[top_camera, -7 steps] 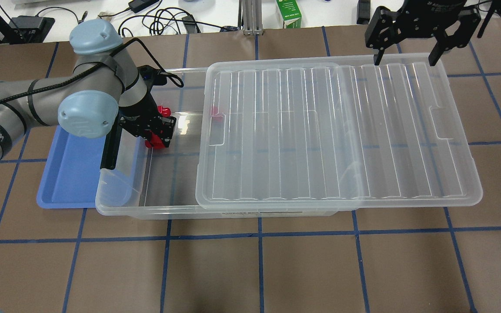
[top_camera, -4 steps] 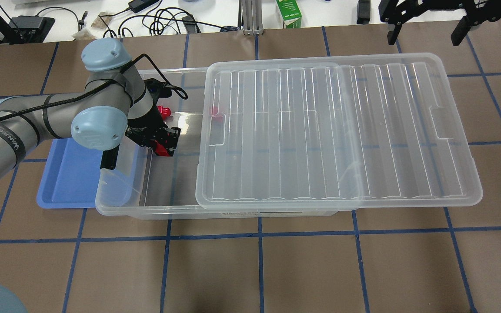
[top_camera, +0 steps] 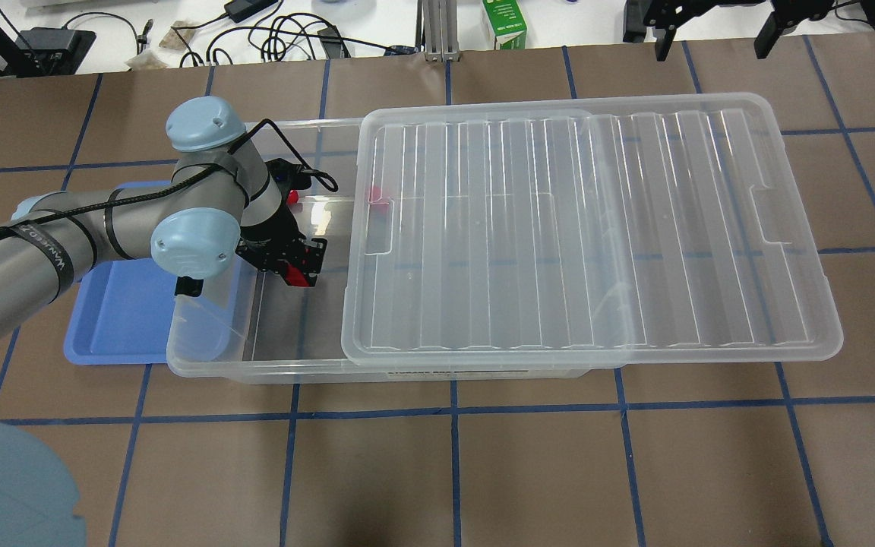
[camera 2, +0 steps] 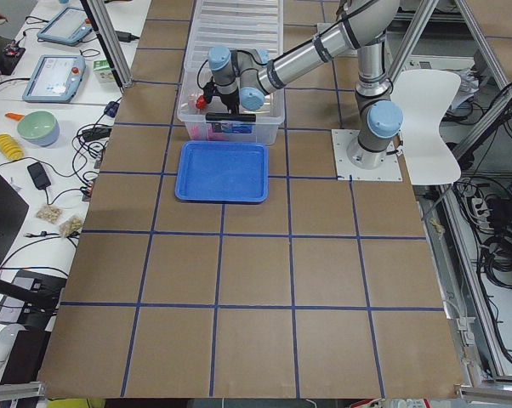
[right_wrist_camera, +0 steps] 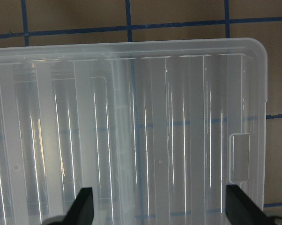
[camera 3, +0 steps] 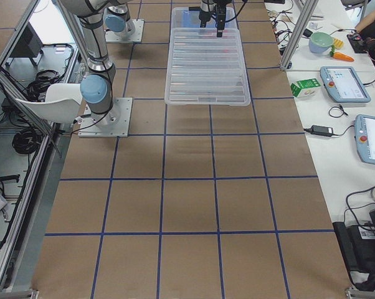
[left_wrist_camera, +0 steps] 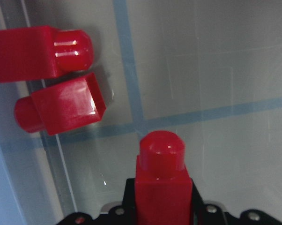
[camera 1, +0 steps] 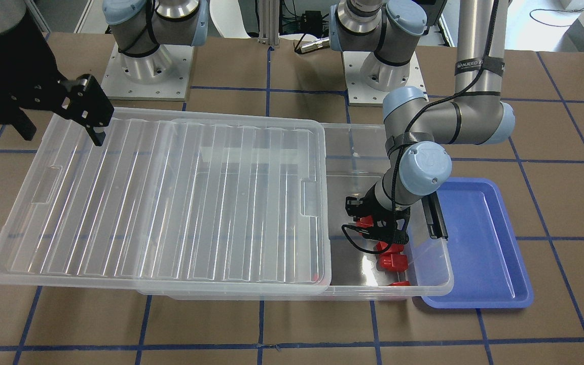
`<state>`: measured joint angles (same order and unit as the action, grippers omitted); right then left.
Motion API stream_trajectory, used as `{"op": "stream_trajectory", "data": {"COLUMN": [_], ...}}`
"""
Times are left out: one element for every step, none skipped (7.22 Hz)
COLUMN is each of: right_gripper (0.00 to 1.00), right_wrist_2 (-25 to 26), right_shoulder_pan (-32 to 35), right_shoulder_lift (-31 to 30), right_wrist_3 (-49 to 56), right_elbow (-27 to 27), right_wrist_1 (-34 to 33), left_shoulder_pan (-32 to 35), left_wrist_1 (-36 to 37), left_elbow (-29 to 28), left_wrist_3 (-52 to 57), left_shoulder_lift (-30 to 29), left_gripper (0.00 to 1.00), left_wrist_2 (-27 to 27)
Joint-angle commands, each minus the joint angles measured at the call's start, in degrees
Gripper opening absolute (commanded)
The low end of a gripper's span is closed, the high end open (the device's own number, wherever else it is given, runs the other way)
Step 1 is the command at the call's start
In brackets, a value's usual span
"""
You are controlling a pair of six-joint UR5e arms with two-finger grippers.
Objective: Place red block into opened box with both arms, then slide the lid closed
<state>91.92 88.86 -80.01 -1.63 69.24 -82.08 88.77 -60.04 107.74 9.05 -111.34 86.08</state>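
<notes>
My left gripper (top_camera: 297, 267) is down inside the open end of the clear box (top_camera: 210, 365), shut on a red block (left_wrist_camera: 162, 183) whose stub points away from the wrist camera. Two more red blocks (left_wrist_camera: 38, 54) (left_wrist_camera: 61, 110) lie side by side on the box floor ahead of it. Another red one (top_camera: 375, 195) shows through the ribbed lid (top_camera: 589, 228). The lid rests on the box, slid off toward my right and overhanging that end. My right gripper (right_wrist_camera: 159, 211) hovers open above the lid's far right corner, with nothing between its fingers.
A shallow blue tray (top_camera: 118, 319) lies against the box's left end, under my left forearm. Cables, a green carton (top_camera: 504, 23) and devices lie beyond the table's far edge. A black bar (camera 1: 434, 218) runs along the box's short rim by the tray.
My left gripper has lowered the red block within the box's open end. The right gripper has drawn back from the lid's far edge toward the top of the overhead view.
</notes>
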Motion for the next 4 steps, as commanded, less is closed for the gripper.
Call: {"op": "stream_trajectory", "data": {"right_gripper": [1.0, 1.0, 1.0, 1.0], "right_wrist_2": [-0.3, -0.4, 0.4, 0.5], "right_shoulder_pan": [0.0, 0.0, -0.2, -0.5], "right_shoulder_lift": [-2.5, -7.4, -11.8, -16.1], "right_wrist_3": [1.3, 2.8, 3.0, 3.2], "right_elbow": [6.5, 9.4, 15.5, 22.0], "right_wrist_1": [-3.2, -2.8, -3.1, -8.3], "left_shoulder_pan": [0.0, 0.0, 0.0, 0.0], "left_wrist_1": [0.5, 0.5, 0.5, 0.5], "left_elbow": [0.5, 0.5, 0.5, 0.5], "left_wrist_3": [-0.1, -0.3, -1.9, -3.5], "left_shoulder_lift": [-1.2, -1.4, -1.5, -1.5], "left_gripper": [0.0, 0.14, 0.55, 0.96], "left_wrist_2": [0.0, 0.0, 0.0, 0.0]}}
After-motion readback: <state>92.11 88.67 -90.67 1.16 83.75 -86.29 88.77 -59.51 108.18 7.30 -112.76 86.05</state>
